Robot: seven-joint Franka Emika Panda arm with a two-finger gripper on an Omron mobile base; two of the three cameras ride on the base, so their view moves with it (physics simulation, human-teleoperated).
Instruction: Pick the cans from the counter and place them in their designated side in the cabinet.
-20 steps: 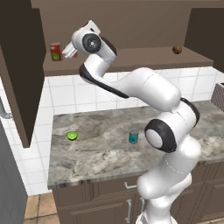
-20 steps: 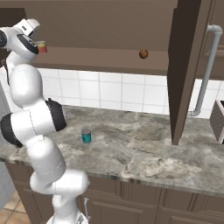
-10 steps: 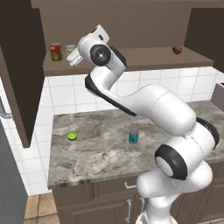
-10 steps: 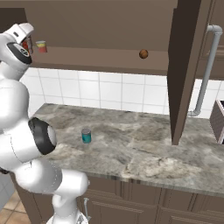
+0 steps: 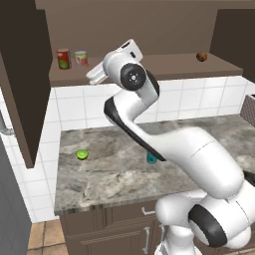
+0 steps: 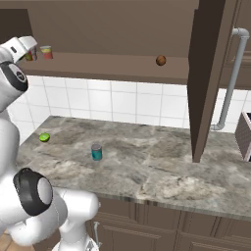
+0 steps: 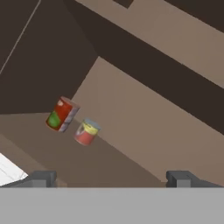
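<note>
A: Nearest us, what is sitting on the counter [image 6: 162,171]?

B: The teal-blue can [image 6: 96,152] is standing upright on the marbled stone, apart from the gripper, exactly where it stood a second ago. The lime half [image 5: 82,154] is lying well off to its left, also unmoved.

A: And the arm?

B: It has been swinging. A second ago the big links were arching higher over the counter; now its elbow is low on the right, the arm hiding part of the teal-blue can in the left base view.

A: What is the gripper [image 7: 111,177] doing?

B: Its jaws are standing wide apart, holding nothing. The hand has been backing away from the cabinet [image 6: 117,29] shelf, where it was close to the cans.

A: Farther back?

B: The banded can [image 7: 86,131] is standing on the shelf's left end, just beside the taller red can [image 7: 61,114], not touching it. A small brown ball [image 6: 161,60] is resting farther right along the shelf.
</note>
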